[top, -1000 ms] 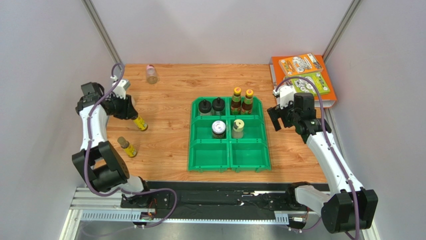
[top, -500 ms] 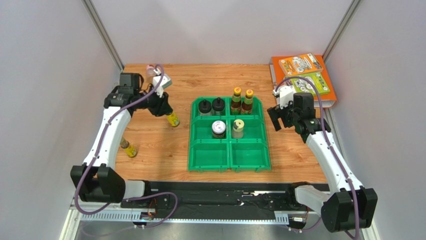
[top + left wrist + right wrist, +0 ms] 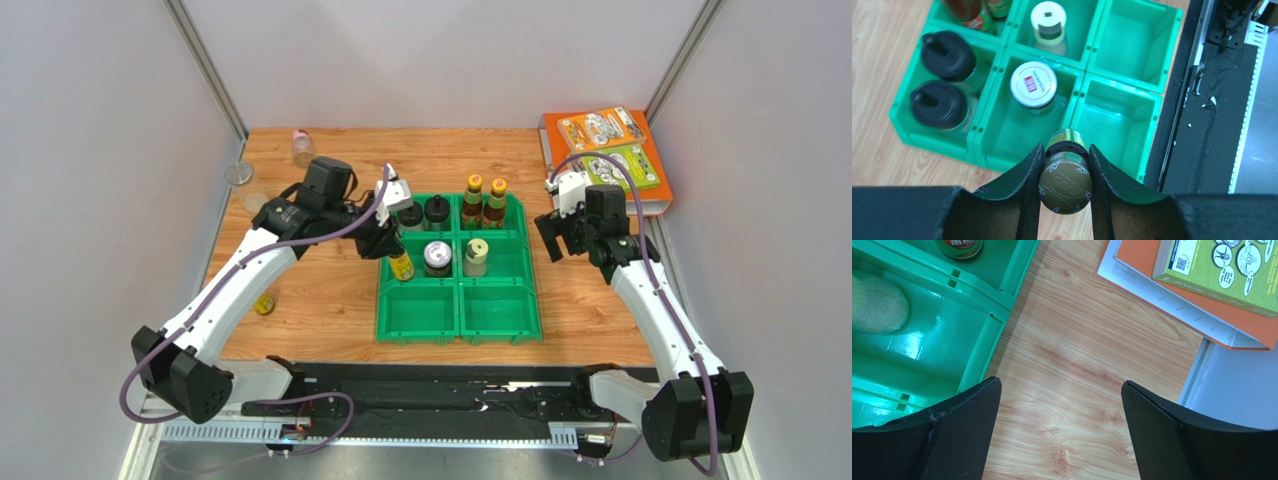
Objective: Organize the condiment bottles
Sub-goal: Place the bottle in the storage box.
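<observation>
Placement is the step in hand, judging by the layout. Nearest the arm bases, at the lower left of the top view, a loose yellow-labelled bottle (image 3: 264, 303) stands on the wooden table (image 3: 320, 300), half hidden under the left arm. Just beyond, the two front compartments of the green bin (image 3: 460, 336) hold nothing. Above the bin's left wall, about where the front-left and middle-left compartments meet, the left gripper (image 3: 1065, 150) is clenched on an olive-capped bottle (image 3: 1065, 183) with a yellow label, its fingers pressed to either side of the neck and the bottle hanging upright, clear of the bin floor. In the middle row stand a silver-lidded jar (image 3: 437, 257) and a pale-capped bottle (image 3: 475, 256), one per compartment; in the back row, two black-capped jars (image 3: 423, 212) share the left compartment and two orange-capped bottles (image 3: 484, 201) the right. Right of the bin, the right gripper (image 3: 560, 236) hovers over bare wood, its jaws spread wide and holding nothing. Farther off, a pink-capped bottle (image 3: 301, 147) waits at the upper left, and orange and green books (image 3: 600, 145) lie at the upper right. The next move probably calls for shifting the held bottle inward past the wall, centring it over a free spot, lowering it until it stands, then letting go; which compartment is meant I cannot tell.
</observation>
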